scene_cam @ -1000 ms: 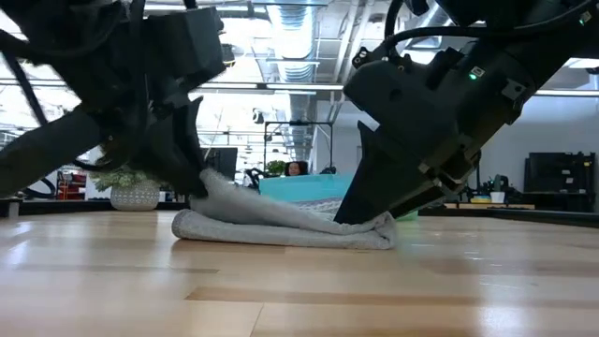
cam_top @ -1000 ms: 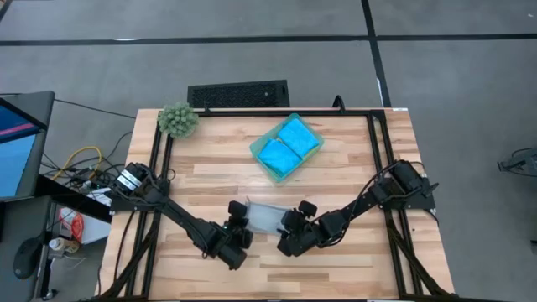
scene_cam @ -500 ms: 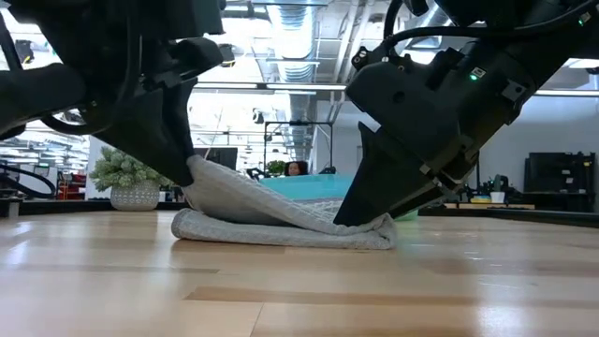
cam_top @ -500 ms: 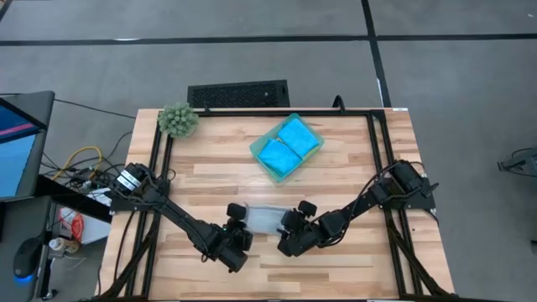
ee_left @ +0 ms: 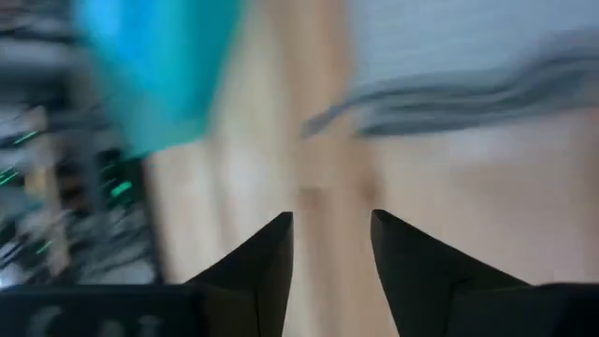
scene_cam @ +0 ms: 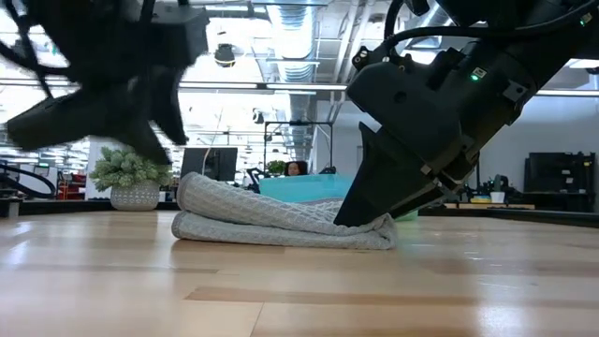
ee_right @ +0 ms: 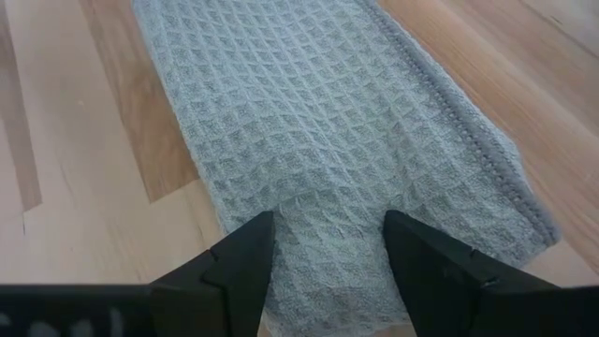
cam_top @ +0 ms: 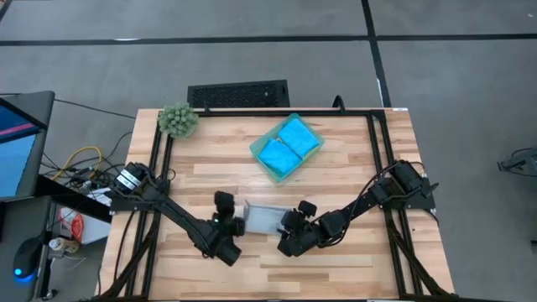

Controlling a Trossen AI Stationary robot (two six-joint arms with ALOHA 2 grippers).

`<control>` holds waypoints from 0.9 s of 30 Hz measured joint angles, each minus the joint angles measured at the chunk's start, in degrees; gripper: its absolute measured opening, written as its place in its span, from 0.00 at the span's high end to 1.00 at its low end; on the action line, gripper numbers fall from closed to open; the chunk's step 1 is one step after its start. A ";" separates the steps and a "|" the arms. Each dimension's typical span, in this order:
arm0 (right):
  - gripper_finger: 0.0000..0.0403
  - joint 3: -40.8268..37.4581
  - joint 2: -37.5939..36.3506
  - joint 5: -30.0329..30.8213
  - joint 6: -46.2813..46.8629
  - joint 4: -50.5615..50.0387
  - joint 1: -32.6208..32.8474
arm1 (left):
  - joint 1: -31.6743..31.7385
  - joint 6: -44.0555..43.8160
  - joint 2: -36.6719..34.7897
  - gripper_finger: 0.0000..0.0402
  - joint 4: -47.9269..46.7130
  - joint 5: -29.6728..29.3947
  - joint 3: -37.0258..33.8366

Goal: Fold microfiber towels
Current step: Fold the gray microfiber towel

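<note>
Near the worktop's (cam_top: 352, 168) middle I see my left pincer (cam_top: 223, 211) lifted clear of the grey towel (cam_top: 267, 218), fingers parted and holding nothing. The grey towel lies folded just beside it, towards the middle of the front half. My right pincer (ee_right: 323, 245) has its fingers spread, pressing down on the towel's other end. Farther back, two blue towels (cam_top: 288, 146) sit folded in the teal tray (cam_top: 262, 164) near the rear edge.
</note>
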 joint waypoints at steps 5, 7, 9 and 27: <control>0.43 -0.02 0.00 -0.04 -0.06 0.01 0.00 | -2.89 -16.41 -3.44 0.66 -0.64 -12.94 2.16; 0.43 -0.02 0.00 -0.04 -0.59 0.24 -0.04 | -3.91 -16.96 -4.10 0.68 9.04 -14.69 0.73; 0.43 -0.04 0.00 -0.26 -0.98 0.34 -0.35 | -4.78 -12.54 -4.10 0.71 18.24 -14.60 -1.33; 0.43 -0.04 0.00 -0.37 -1.39 0.44 -0.39 | 0.14 -4.34 -3.70 1.00 54.53 3.01 -20.37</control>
